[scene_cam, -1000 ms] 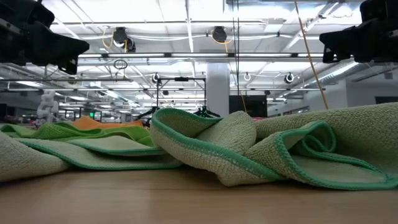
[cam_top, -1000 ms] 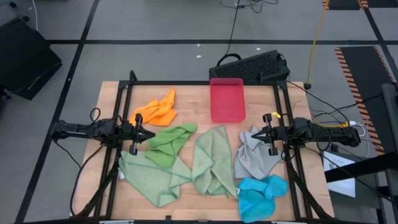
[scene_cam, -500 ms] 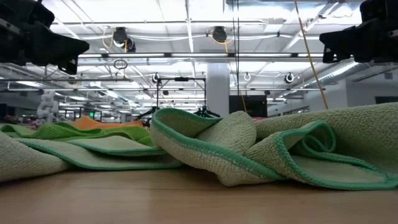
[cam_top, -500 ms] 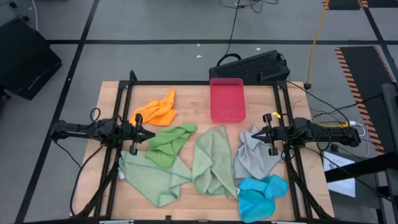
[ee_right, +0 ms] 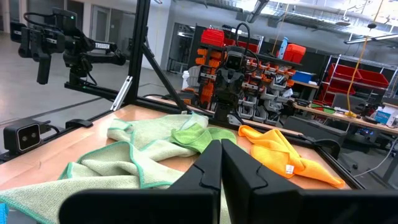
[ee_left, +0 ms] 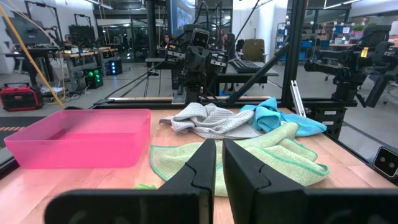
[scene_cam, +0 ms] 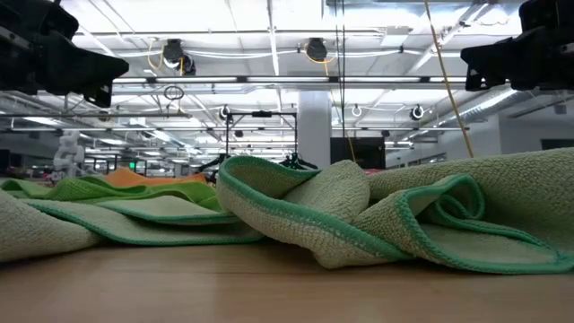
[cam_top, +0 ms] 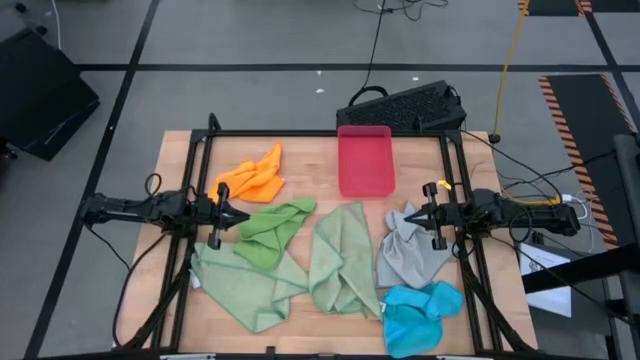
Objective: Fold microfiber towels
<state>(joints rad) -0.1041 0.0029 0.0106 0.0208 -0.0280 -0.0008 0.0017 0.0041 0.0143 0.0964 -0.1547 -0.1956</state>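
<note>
Both claws pinched to a narrow slit, holding nothing, raised over the table's two side edges.

Your left gripper [cam_top: 222, 215] hovers fingers together, tips pointing inward; just ahead of it lies the bright green towel [cam_top: 270, 228], with the orange towel [cam_top: 255, 177] off to one side and a pale sage towel [cam_top: 240, 283] to the other. Your right gripper [cam_top: 428, 217] faces it, closed the same way, with the grey towel [cam_top: 410, 253] under and just past its tips and the blue towel [cam_top: 420, 312] beside that. Between the two claws lies a second sage towel [cam_top: 342, 260]; farther off stands the pink tray [cam_top: 365, 160]. All cloths lie crumpled on the wooden table [cam_top: 310, 160].
</note>
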